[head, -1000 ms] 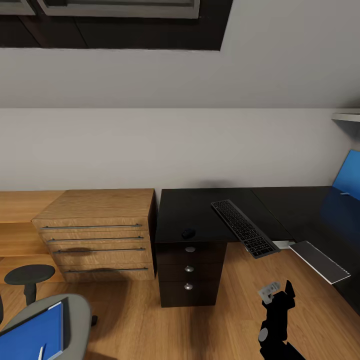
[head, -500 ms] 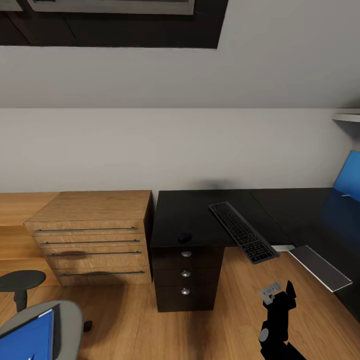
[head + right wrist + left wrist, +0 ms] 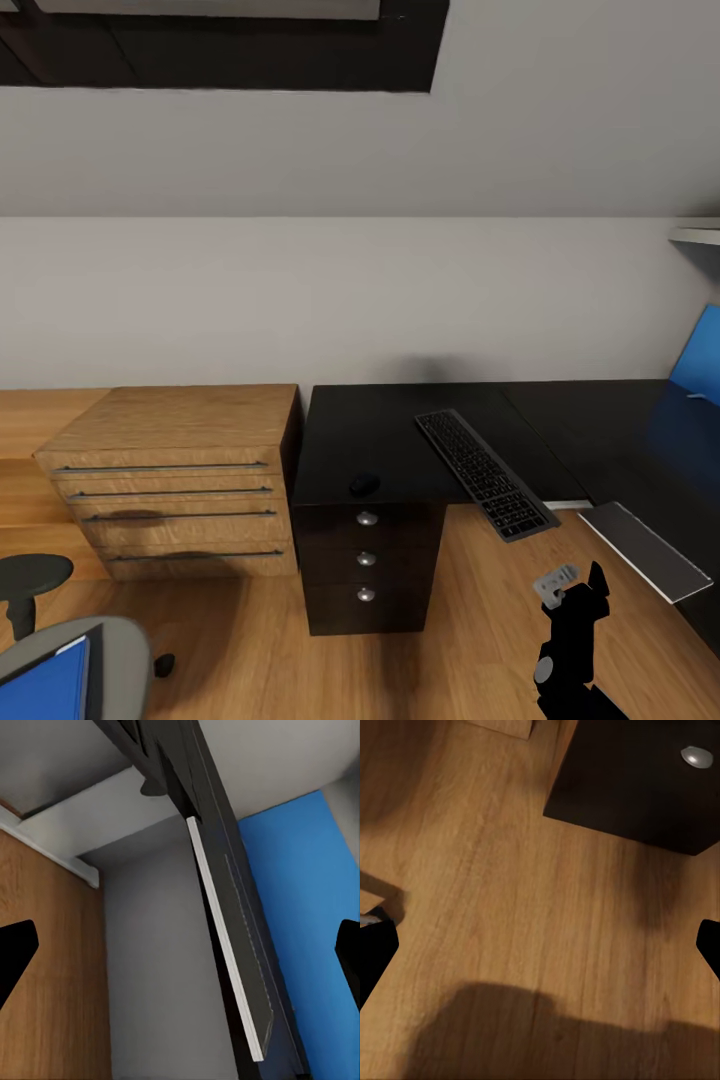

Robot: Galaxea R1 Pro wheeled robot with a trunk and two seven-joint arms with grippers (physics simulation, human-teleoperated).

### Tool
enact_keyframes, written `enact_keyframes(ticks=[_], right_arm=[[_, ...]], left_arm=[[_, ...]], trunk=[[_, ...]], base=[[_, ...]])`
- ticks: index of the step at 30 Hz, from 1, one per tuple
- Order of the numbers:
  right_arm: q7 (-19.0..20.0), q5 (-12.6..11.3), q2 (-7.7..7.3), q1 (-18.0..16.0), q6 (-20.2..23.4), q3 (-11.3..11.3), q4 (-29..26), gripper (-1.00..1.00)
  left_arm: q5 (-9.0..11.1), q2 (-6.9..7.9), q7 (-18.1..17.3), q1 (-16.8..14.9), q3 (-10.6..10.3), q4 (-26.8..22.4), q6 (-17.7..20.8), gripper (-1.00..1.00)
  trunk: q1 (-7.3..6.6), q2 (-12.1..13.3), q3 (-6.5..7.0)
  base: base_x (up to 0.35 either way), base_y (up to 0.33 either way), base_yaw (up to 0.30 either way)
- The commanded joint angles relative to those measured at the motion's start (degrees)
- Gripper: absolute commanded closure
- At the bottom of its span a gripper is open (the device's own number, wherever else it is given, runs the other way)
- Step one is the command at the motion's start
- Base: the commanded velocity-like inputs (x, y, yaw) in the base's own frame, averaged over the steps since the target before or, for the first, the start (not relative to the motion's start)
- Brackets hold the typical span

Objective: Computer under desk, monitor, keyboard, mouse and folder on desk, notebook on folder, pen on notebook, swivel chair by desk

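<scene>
The black desk (image 3: 380,430) with its knobbed drawer unit (image 3: 366,560) stands ahead. The dark keyboard (image 3: 487,472) lies askew on it, its near end overhanging the front edge. The small mouse (image 3: 364,483) sits near the edge above the drawers. What looks like the notebook (image 3: 640,535), dark-covered with white page edges, sticks out low at the right. The swivel chair (image 3: 125,650) is at bottom left with the blue folder (image 3: 45,685) on its seat. My right gripper (image 3: 578,592) hangs open facing the notebook. My left gripper (image 3: 540,949) is open above floor beside the drawer unit (image 3: 637,780). The pen is out of view.
A light wooden dresser (image 3: 175,480) with bar handles stands against the desk's left side. A bright blue panel (image 3: 700,355) rises at the far right over the desk. A white box edge (image 3: 566,489) shows under the desk. Wood floor (image 3: 480,620) lies between me and the desk.
The whole picture has shifted, so the camera has moved: desk and dresser sit lower and further left, and the chair has slid toward the bottom left corner. Nothing on the desk moved.
</scene>
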Motion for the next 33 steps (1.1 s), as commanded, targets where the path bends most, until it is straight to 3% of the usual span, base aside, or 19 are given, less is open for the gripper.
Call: enact_keyframes(ticks=[1,17,33], right_arm=[[-0.21,0.17,-0.08,-0.04,0.24,0.05,0.04,-1.00],[0.12,0.45,-0.12,-0.04,0.49,-0.10,0.40,-1.00],[0.20,0.52,-0.18,-0.04,0.48,0.03,0.50,-1.00]], left_arm=[[0.62,-0.01,-0.45,-0.05,-0.19,0.10,-0.16,-1.00],[0.62,-0.01,-0.44,-0.05,-0.19,0.10,-0.15,-1.00],[0.62,-0.01,-0.45,0.02,-0.19,0.10,-0.24,-1.00]], trunk=[[0.00,-0.03,-0.06],[0.00,-0.03,-0.06],[0.00,-0.03,-0.06]], base=[[0.015,-0.008,0.000],[0.003,-0.001,0.000],[0.094,-0.041,0.000]])
